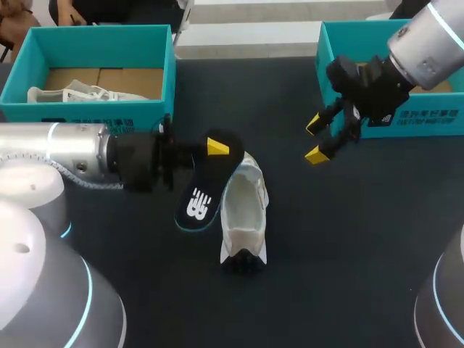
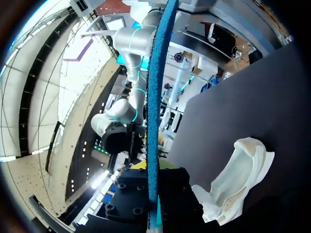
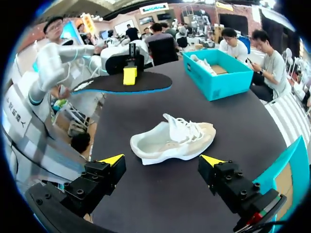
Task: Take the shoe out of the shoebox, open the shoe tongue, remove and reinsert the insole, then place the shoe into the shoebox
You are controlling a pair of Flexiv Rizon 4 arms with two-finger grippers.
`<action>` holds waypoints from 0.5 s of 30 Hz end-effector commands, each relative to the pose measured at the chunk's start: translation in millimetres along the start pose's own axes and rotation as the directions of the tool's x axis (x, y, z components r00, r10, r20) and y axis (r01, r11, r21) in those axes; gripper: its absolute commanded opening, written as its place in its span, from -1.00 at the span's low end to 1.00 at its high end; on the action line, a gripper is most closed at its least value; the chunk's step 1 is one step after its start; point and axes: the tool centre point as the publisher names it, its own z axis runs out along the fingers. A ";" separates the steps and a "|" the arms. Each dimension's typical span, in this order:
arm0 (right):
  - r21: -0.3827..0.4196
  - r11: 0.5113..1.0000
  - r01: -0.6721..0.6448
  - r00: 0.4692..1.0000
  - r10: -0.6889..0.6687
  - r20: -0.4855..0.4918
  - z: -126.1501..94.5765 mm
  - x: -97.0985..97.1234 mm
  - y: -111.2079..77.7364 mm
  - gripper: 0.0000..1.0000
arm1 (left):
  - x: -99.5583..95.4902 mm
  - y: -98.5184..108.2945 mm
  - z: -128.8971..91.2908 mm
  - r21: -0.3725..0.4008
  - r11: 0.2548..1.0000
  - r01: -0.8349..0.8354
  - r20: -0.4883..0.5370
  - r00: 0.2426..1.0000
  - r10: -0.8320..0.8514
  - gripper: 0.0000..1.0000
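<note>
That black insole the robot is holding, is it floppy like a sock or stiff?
Probably springy rather than floppy: the insole is pinched at just one spot by the left gripper, yet it sticks out nearly flat in the right wrist view. It looks very thin edge-on, so it is likely light. A push would probably bend it easily.

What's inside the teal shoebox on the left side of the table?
A white sneaker lies on the brown floor of the shoebox; the near wall hides the sneaker's lower edge.
</note>
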 end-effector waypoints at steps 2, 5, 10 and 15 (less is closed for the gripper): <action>0.009 0.916 0.400 0.916 -0.400 0.037 3.2 5.1 -2.6 1.00 | 16.1 -2.8 -9.9 -0.007 0.994 0.106 -0.034 0.994 -0.106 -1.00; 0.034 0.930 0.367 0.930 -0.366 -0.033 10.6 5.4 -8.5 1.00 | 26.2 -2.7 -14.1 -0.024 0.984 0.176 -0.049 0.983 -0.177 -1.00; 0.034 0.930 0.367 0.930 -0.366 -0.033 10.6 5.4 -8.5 1.00 | 41.1 -12.3 -18.8 0.059 0.928 0.368 -0.026 0.930 -0.367 -1.00; 0.034 0.930 0.367 0.930 -0.366 -0.033 10.6 5.4 -8.5 1.00 | 41.1 -12.3 -18.8 0.059 0.928 0.368 -0.026 0.930 -0.367 -1.00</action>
